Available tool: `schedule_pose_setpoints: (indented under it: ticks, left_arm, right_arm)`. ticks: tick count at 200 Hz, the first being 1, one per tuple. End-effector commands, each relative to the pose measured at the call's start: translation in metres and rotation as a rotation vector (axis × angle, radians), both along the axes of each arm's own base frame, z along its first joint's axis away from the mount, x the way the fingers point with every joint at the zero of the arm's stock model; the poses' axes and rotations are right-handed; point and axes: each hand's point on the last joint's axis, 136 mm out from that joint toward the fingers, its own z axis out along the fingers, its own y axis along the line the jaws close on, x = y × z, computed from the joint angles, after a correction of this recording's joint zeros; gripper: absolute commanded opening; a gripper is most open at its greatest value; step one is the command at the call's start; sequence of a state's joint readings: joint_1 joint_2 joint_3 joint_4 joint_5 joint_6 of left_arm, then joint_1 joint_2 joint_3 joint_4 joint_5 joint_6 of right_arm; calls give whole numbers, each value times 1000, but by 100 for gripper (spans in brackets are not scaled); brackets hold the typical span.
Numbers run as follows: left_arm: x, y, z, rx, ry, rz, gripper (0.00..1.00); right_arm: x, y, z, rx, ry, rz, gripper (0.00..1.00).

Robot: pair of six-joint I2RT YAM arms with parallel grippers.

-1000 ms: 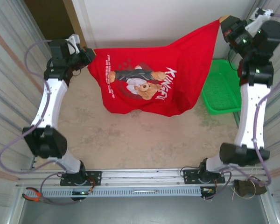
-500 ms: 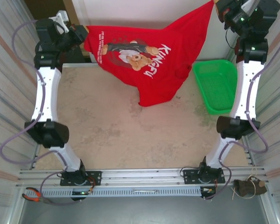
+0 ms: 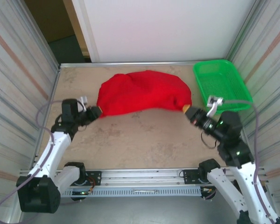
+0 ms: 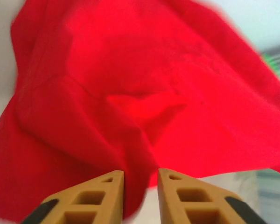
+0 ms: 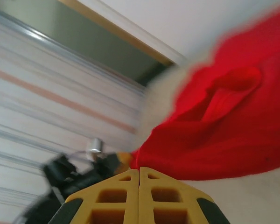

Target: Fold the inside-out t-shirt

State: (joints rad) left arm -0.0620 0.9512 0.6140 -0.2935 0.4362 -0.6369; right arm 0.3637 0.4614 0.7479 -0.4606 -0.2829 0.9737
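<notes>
You see the inside-out t-shirt, plain bright red, held up at its front edge by the grippers at upper centre of the top view.

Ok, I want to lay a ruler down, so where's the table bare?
The front strip of table, between the t-shirt and the front rail, is bare. The back is crowded: t-shirt and basket, with the left end effector and right end effector at the t-shirt's front corners.

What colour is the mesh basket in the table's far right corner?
The basket is bright green; the top external view shows it best.
</notes>
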Motion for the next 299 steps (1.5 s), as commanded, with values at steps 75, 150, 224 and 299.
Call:
schedule_pose_setpoints:
  ticks: [75, 150, 224, 299]
  left_arm:
    - [47, 21, 56, 152, -83, 49, 78]
    - [24, 43, -40, 346, 291, 102, 75]
    - [59, 50, -72, 340, 297, 79, 70]
    - [94, 45, -95, 306, 324, 33, 57]
  right_arm:
    - [3, -69, -71, -419, 203, -314, 68]
    - [37, -11, -138, -601, 463, -23, 65]
    - [19, -10, -189, -610, 602, -10, 64]
    - [24, -5, -187, -612, 598, -23, 64]
